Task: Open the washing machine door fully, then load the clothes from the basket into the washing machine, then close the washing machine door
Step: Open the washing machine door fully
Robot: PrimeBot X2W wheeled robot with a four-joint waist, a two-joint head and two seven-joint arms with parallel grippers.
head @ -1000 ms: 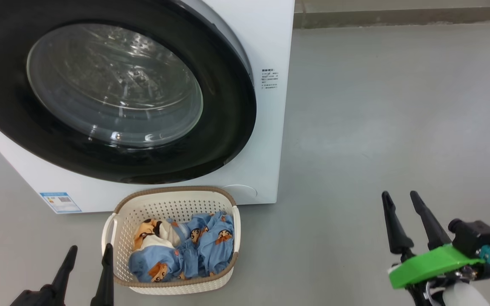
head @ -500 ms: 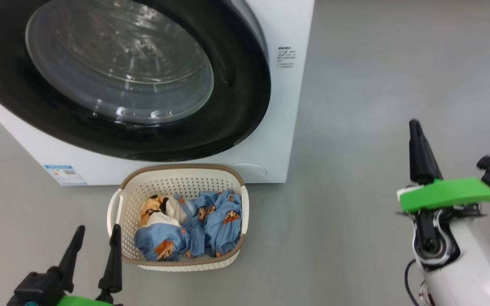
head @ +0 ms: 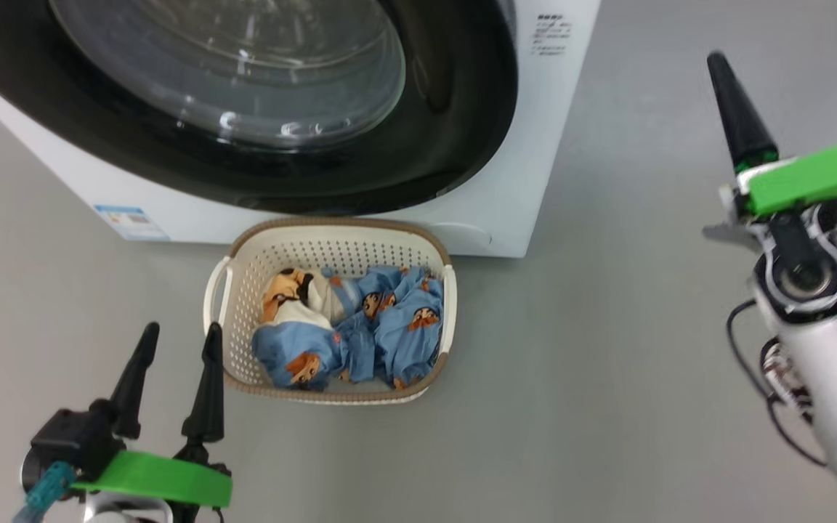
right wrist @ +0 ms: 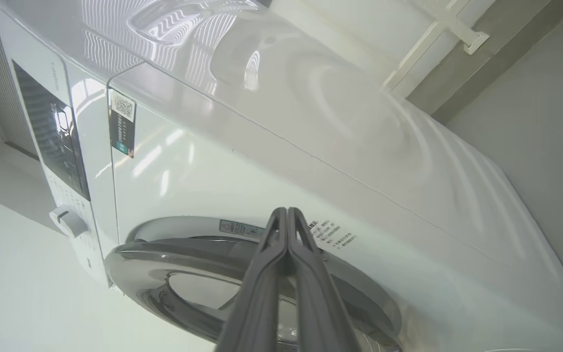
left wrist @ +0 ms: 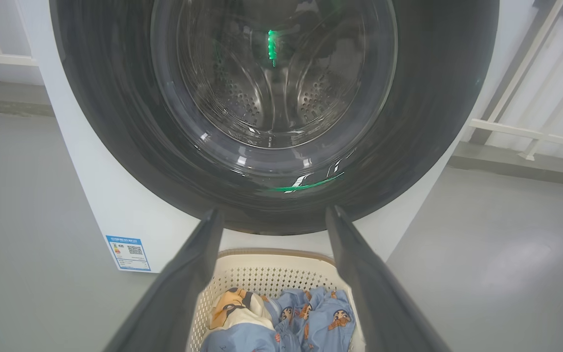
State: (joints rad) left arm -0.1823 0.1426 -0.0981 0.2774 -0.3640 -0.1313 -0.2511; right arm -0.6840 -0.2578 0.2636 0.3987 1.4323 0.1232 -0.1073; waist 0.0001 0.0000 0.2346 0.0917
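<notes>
washing machine door [head: 244, 94] closed, nothing loaded yet
Sits upper left: stiff, glossy, likely slippery, so I'd hook its right rim; right gripper [head: 718, 67], upper right, clenched empty; left gripper [head: 182, 330], lower left, spread wide.

Grey floor [head: 644, 290], white railing [left wrist: 530, 133] at back w/ grey kerb [left wrist: 506, 166] under

Prob. laundry rm: washer [head: 551, 145], basket [head: 282, 254]

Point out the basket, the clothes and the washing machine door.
basket [head: 331, 250]: head view, perforated back wall.
clothes [head: 407, 327]: head view, blue printed fabric.
washing machine door [head: 469, 123]: head view, glossy black rim, right side.
</notes>
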